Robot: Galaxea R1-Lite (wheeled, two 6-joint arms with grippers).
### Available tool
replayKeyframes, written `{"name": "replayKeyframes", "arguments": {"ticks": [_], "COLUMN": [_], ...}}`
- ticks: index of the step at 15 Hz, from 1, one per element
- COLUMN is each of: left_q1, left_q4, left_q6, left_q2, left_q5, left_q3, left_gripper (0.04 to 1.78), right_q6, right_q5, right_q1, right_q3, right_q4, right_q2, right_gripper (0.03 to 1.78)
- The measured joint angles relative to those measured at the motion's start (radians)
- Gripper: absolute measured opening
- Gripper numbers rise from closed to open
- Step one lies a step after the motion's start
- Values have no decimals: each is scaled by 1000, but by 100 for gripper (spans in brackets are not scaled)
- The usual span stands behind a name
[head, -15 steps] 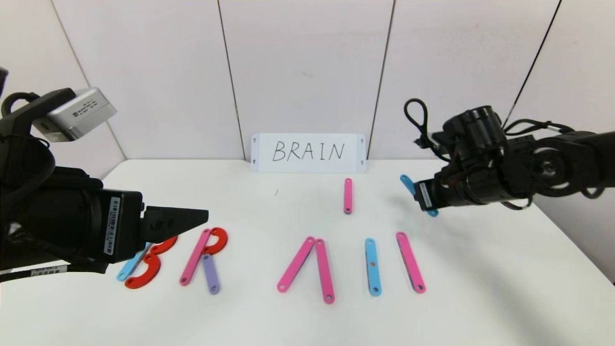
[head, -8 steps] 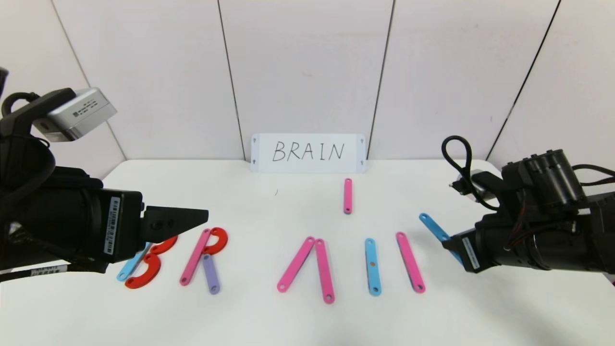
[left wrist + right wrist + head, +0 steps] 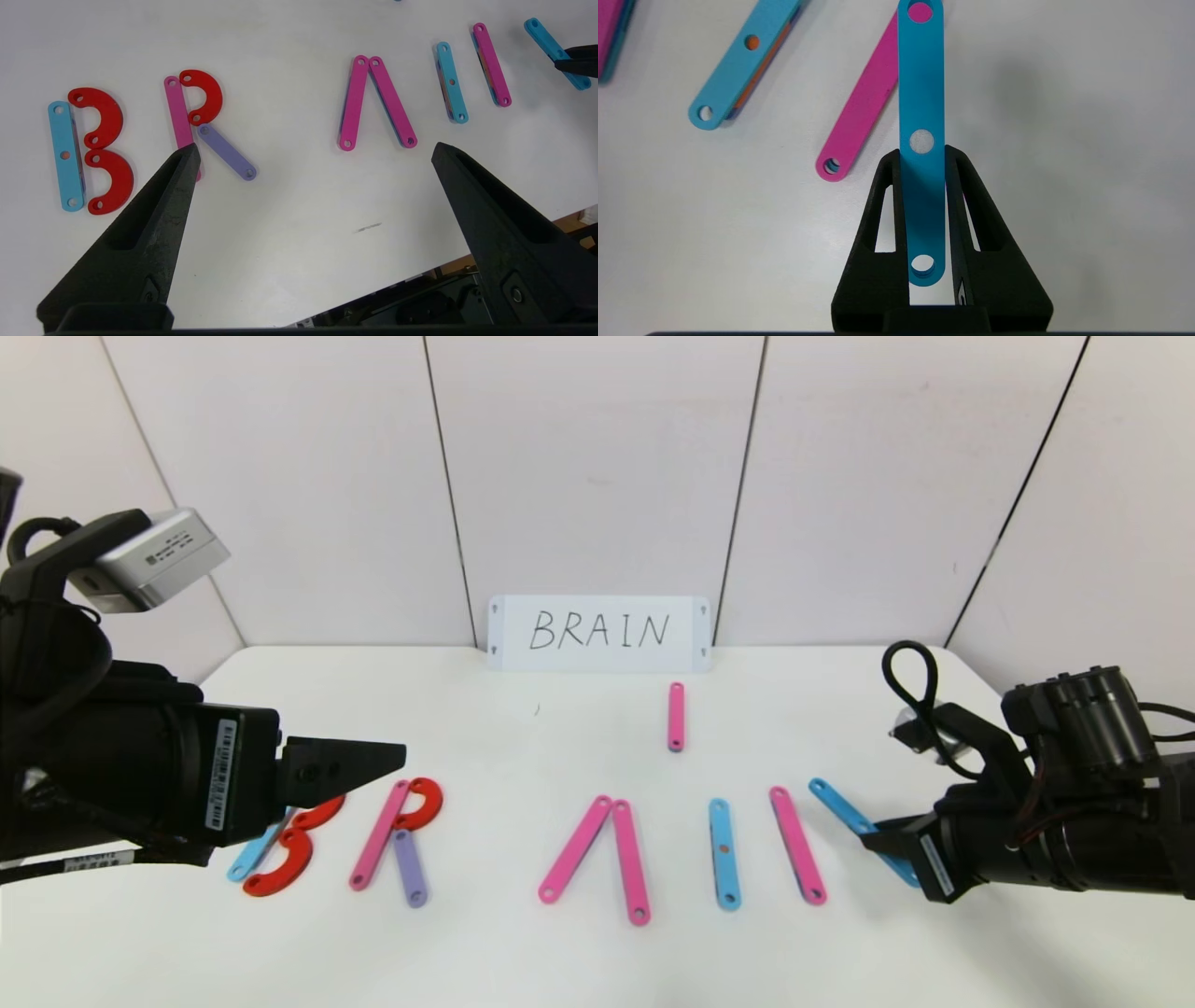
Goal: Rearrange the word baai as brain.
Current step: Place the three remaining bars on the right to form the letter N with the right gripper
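The word lies across the white table (image 3: 523, 952): a B (image 3: 280, 859) of a blue bar and red arcs, an R (image 3: 400, 835), two pink bars leaning together (image 3: 597, 849), a blue bar (image 3: 724, 854) and a pink bar (image 3: 796, 845). My right gripper (image 3: 882, 840) is shut on another blue bar (image 3: 840, 810), held low and slanted just right of that pink bar. In the right wrist view the held blue bar (image 3: 920, 84) runs out past the gripper (image 3: 922, 156), its far end over the pink bar (image 3: 864, 112). My left gripper (image 3: 315, 147) hangs open above the B.
A short pink bar (image 3: 676, 716) lies alone farther back, in front of the white card (image 3: 598, 633) with handwritten "BRAIN" standing against the wall. The table's right edge runs close behind my right arm (image 3: 1064, 840).
My right gripper has carried the blue bar down and toward the front, from the back right to beside the last pink bar. The left arm has not moved.
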Motion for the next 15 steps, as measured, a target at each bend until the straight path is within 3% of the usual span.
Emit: {"name": "replayKeyframes", "arguments": {"ticks": [4, 11, 15], "left_q1": [0, -1, 0], "left_q4": [0, -1, -1], "left_q6": [0, 0, 0], "left_q2": [7, 17, 17], "left_q5": [0, 0, 0], "left_q3": [3, 5, 5], "left_gripper": [173, 173, 173], "right_q6": [-102, -106, -106], "right_q5": [64, 69, 68], "right_q1": [-91, -95, -82], "right_q3": [17, 22, 9], "right_q4": [-8, -106, -108], "right_q2": [45, 138, 170], "right_gripper": [27, 27, 27]}}
